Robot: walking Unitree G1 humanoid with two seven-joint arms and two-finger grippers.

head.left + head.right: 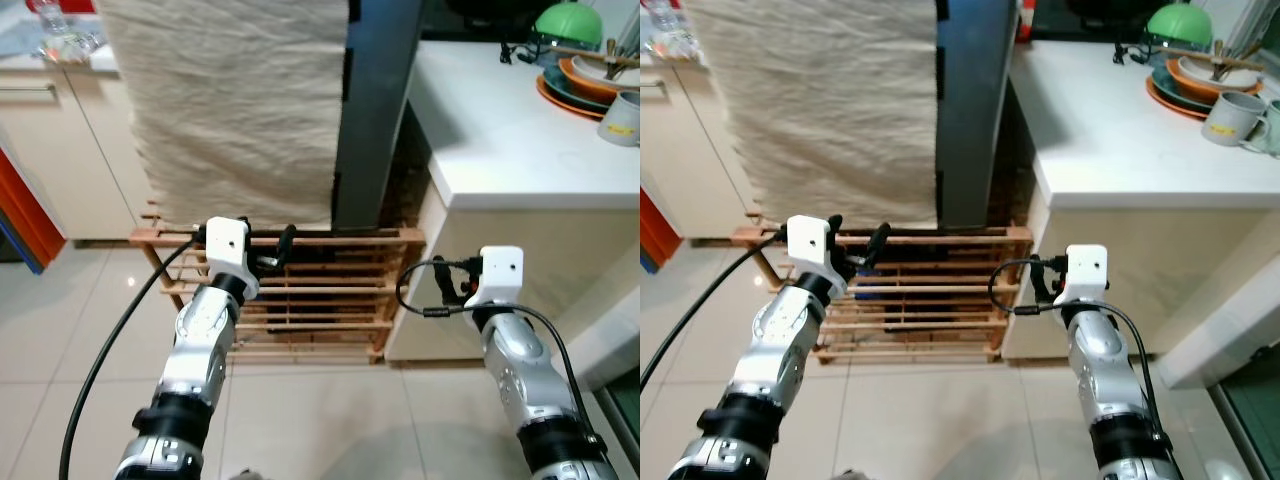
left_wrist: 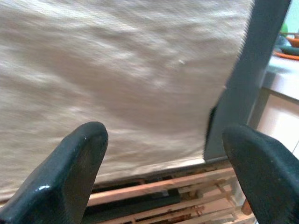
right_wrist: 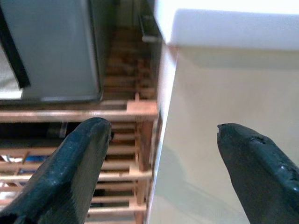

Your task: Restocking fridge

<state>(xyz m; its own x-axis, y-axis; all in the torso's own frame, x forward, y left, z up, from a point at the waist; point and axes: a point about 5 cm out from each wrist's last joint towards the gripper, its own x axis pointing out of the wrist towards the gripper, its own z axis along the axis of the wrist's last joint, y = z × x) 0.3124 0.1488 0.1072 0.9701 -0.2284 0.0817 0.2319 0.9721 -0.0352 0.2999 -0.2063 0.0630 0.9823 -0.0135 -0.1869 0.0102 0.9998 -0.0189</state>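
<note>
The fridge (image 1: 375,110) stands ahead, dark grey on its side, with a creased beige cloth (image 1: 240,100) hanging over its front. It rests on a low wooden slatted pallet (image 1: 330,300). My left gripper (image 1: 275,250) is raised at the cloth's lower edge, just above the pallet. In the left wrist view the left gripper (image 2: 163,140) is open with nothing between its fingers. My right gripper (image 1: 455,283) is held up by the white counter's corner. The right wrist view shows it (image 3: 163,135) open and empty, facing the gap between fridge and counter.
A white counter (image 1: 500,130) juts out on the right, carrying stacked plates (image 1: 580,75), a green bowl (image 1: 568,22) and a mug (image 1: 622,118). Cream cabinets (image 1: 60,130) stand at the left, with a red and blue object (image 1: 20,215) beside them. The floor is pale tile (image 1: 330,420).
</note>
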